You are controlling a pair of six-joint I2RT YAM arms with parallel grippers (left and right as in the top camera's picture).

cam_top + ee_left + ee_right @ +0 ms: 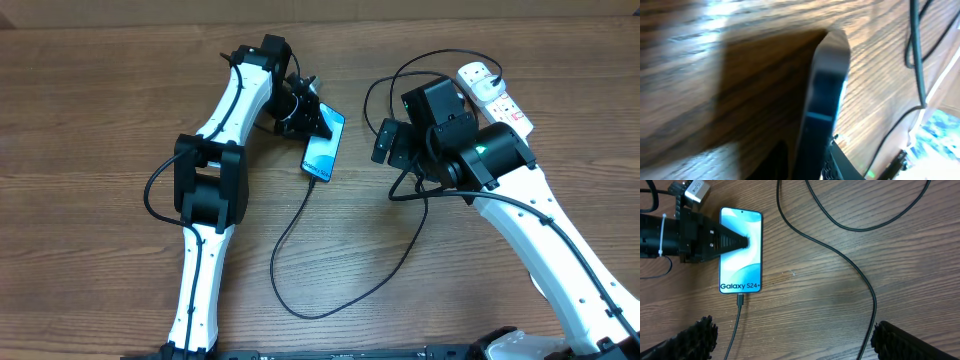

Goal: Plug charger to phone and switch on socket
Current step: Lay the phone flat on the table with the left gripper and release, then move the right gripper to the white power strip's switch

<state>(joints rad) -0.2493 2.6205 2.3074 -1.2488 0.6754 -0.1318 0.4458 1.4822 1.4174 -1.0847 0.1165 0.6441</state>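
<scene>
phone (747,265) "Galaxy S24+" (charger (739,301) in) | right end effector (792,342) spread | left end effector (737,242) unclear

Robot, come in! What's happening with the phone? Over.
Left gripper on phone, grip unclear. Right gripper open, empty. Charger in phone. Socket partly hidden, switch unclear.

This looks like a robotics lab bench. A wood-grain table (100,100) carries two white-and-black robot arms, the left arm (215,180) at 8 o'clock and the right arm (540,210) at 4 o'clock. A white power strip (497,92) lies at 2 o'clock.
</scene>
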